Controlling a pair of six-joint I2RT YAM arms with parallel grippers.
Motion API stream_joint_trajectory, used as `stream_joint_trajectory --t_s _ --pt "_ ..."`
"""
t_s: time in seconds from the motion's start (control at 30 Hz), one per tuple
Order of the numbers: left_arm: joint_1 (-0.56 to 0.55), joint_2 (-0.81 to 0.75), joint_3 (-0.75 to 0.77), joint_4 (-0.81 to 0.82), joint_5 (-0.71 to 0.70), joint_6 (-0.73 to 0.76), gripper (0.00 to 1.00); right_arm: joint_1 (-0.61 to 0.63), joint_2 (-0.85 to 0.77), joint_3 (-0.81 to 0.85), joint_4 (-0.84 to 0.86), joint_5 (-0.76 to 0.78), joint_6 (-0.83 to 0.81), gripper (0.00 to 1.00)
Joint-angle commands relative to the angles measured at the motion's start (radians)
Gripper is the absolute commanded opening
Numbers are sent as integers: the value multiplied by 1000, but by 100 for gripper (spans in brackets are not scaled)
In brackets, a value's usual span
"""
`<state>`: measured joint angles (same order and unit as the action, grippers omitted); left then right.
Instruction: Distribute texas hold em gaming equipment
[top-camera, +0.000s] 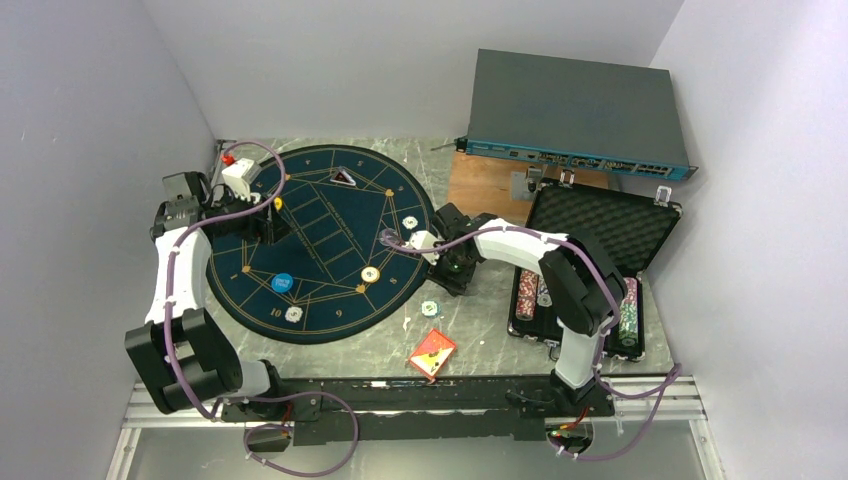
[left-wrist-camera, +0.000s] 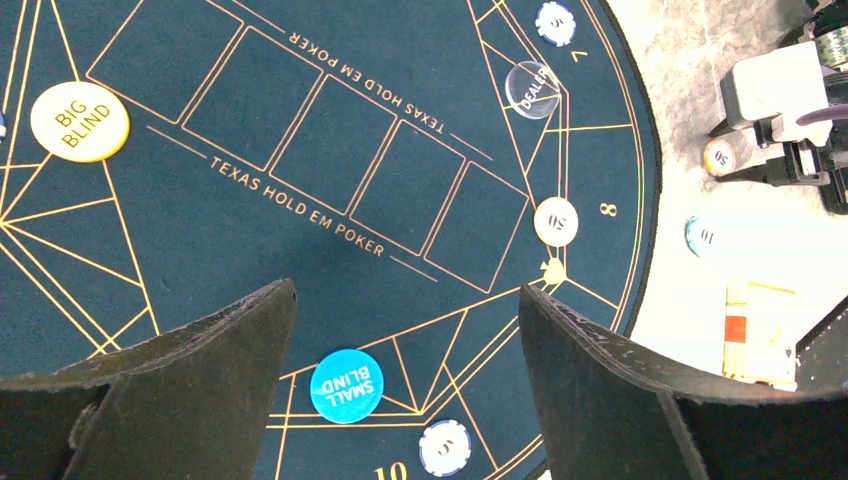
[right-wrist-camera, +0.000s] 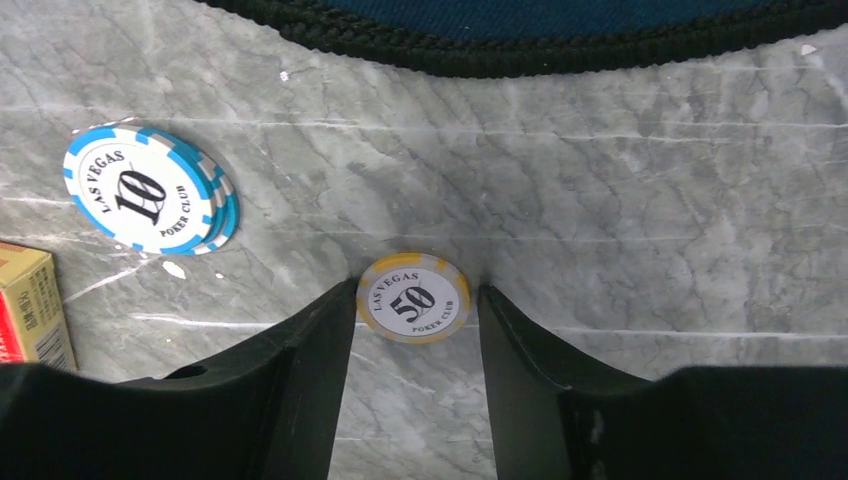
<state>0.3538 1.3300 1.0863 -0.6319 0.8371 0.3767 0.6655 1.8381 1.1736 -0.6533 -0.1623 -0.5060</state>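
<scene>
Grey-veined marble is serving as the bench (right-wrist-camera: 650, 200), and pale walls are closing it in on three sides. One 50 chip (right-wrist-camera: 414, 297) is lying flat on the stone between the right fingers (right-wrist-camera: 315, 350). The fingers are standing close on either side of it, and I cannot tell whether they are pinching it. Left of them a 10 chip (right-wrist-camera: 150, 188) is lying, possibly a stack of two. Further left, one card box (right-wrist-camera: 28, 310) is being cut off by the frame edge. Ahead of them the mat (right-wrist-camera: 520, 45) is showing only its rim.

The left fingers (left-wrist-camera: 265, 320) are hanging wide apart above the mat, holding nothing. Below and between them one blue disc (left-wrist-camera: 347, 386) is sitting, and one yellow disc (left-wrist-camera: 80, 121) is lying far ahead to the left. Three whitish chips are resting on the cloth:
- the near chip (left-wrist-camera: 444, 447), beside the blue disc
- the middle chip (left-wrist-camera: 556, 221), ahead of the right-hand finger
- the far chip (left-wrist-camera: 555, 22), near the top frame edge

One clear dealer button (left-wrist-camera: 532, 90) is barely standing out. Behind the right fingers the case (top-camera: 600, 225) is lying open. The arm is partly hiding its chip rows (top-camera: 527, 292), so they are uncountable.
</scene>
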Motion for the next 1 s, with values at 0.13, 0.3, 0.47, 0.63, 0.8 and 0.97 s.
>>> stream_joint_trajectory --t_s 0.13,0.3,0.47,0.63,0.8,0.97 --pt "-3 -14 26 31 8 -10 87 50 46 -47 40 66 -3 49" --pt "-3 -6 34 37 12 -19 87 57 62 -49 15 51 -11 43" --pt "-3 3 35 40 14 -24 86 54 44 -12 -4 31 -11 31" --pt "-3 5 39 37 8 -19 86 49 17 65 -31 26 -12 28" --pt "-3 7 43 37 7 -18 86 46 8 144 -58 28 -20 27" --pt "-3 10 40 38 4 -13 86 42 36 226 -74 29 -25 27"
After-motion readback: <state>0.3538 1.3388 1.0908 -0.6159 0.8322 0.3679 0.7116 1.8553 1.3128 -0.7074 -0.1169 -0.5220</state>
